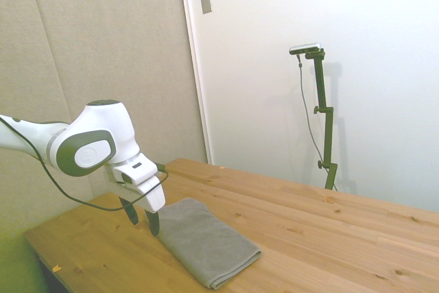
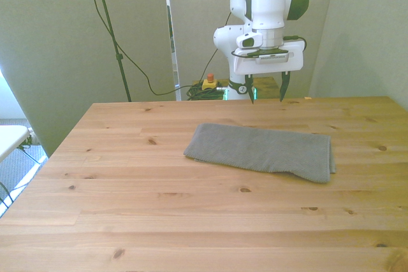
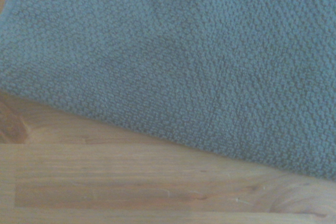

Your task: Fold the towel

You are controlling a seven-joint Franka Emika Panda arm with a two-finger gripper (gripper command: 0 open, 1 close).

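- The gray towel (image 1: 204, 241) lies flat on the wooden worktop (image 1: 329, 238).
- It is folded into a long shape with layers, and its edges look thick and round.
- In the front view, the towel (image 2: 262, 151) is a long strip lying across the worktop (image 2: 159, 208).
- Its thick folded end is on the front view's right.
- The gripper (image 1: 140, 217) hangs in the air on the end of the white arm (image 1: 89, 143).
- Its two dark fingers (image 1: 152, 222) point down and are spread apart, with nothing between them.
- The fingers are released and do not touch the towel.
- In the front view, the gripper (image 2: 266, 87) is up above the worktop, and both fingers (image 2: 284, 85) show with a wide gap.
- The towel is just below the fingers and a bit out in front of them.
- In the side view, one finger tip looks very near the towel's end, just above it.
- A thin black cable (image 1: 82, 200) loops under the arm near the fingers.
- In the wrist view, the bumpy gray towel (image 3: 184, 61) fills most of the picture.
- A strip of bare worktop (image 3: 131, 187) shows next to the towel's edge.
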